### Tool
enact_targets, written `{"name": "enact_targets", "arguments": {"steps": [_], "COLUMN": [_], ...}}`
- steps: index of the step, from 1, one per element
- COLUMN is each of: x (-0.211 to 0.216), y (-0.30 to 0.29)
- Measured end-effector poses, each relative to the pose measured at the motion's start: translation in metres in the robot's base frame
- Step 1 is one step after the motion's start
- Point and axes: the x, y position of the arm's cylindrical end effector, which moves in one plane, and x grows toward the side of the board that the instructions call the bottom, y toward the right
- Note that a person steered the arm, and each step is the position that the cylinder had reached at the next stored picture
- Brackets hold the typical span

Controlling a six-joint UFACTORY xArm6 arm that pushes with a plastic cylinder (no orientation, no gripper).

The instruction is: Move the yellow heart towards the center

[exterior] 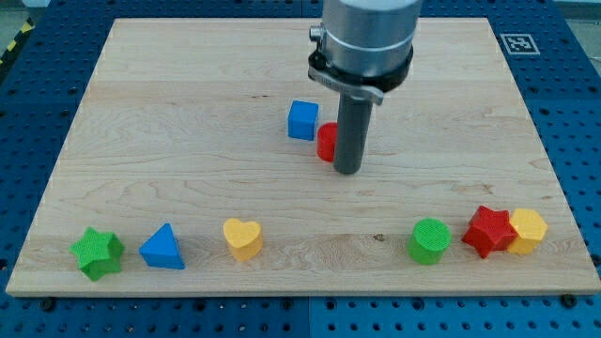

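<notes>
Your yellow heart [242, 238] sat near the board's [188, 122] bottom edge, left of middle, lying flat, with its lobes toward the view's top and its point toward the bottom as far as could be made out. Taking the heart as the landmark: the blue triangle [162, 248] lay just to its left, the green star [98, 253] further left again, and the green cylinder [430, 240], red star [488, 231] and yellow block [528, 230] stood well apart to its right, the last two touching.

You could have judged the heart a small, light, rigid plastic piece, smooth enough to slide readily on the wood and unlikely to be damaged. There was nothing to take hold of it with; a push against its lower left flank, close to the point, would probably have sent it up and right toward the middle. Off-centre contact on the curved lobes would likely have spun it.

Your rod carried no jaws at all, so nothing was grasped. My tip [347, 171] stood well above and to the right of the heart, upright, pressed beside a red block [326, 141] with a blue cube [302, 120] just left of that.
</notes>
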Motion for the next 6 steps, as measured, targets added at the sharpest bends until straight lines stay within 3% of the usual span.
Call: {"name": "enact_targets", "arguments": {"steps": [1,4,5,6], "x": [-0.019,0.135,0.15,0.15], "y": [-0.005,-0.006,-0.009,-0.053]}}
